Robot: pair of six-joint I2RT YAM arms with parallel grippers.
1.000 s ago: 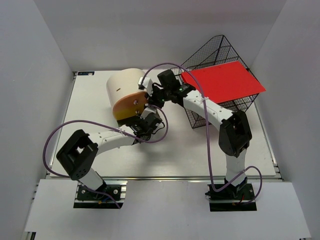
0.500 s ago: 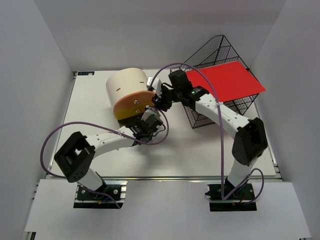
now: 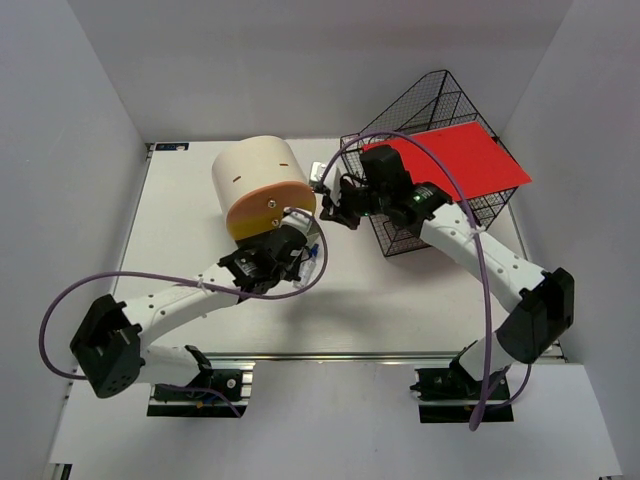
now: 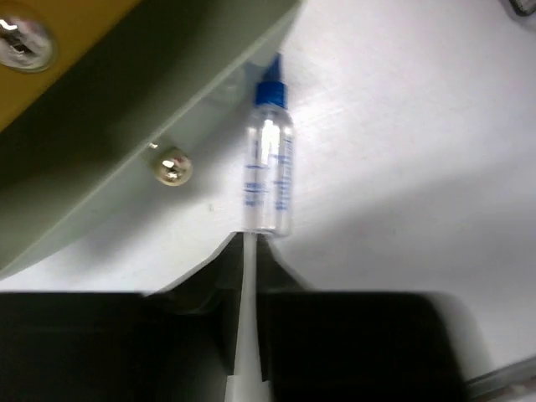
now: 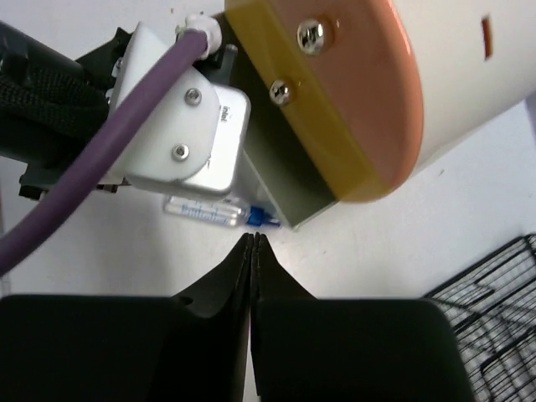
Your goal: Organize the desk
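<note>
The white desk (image 3: 400,300) spreads under the round box (image 3: 262,180), a small clear bottle (image 4: 268,180) lies just beside that box — left gripper (image 4: 249,243) pinched together at the bottle's base, right gripper (image 5: 252,239) likewise closed, empty, near the box's orange front.

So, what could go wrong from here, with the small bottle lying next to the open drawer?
1. The blue-capped bottle lies on its side just ahead of the left gripper, whose jaws look shut; a push may roll it under the open drawer.
2. The right gripper, also shut, hovers close to the left wrist camera; the arms might collide.
</note>
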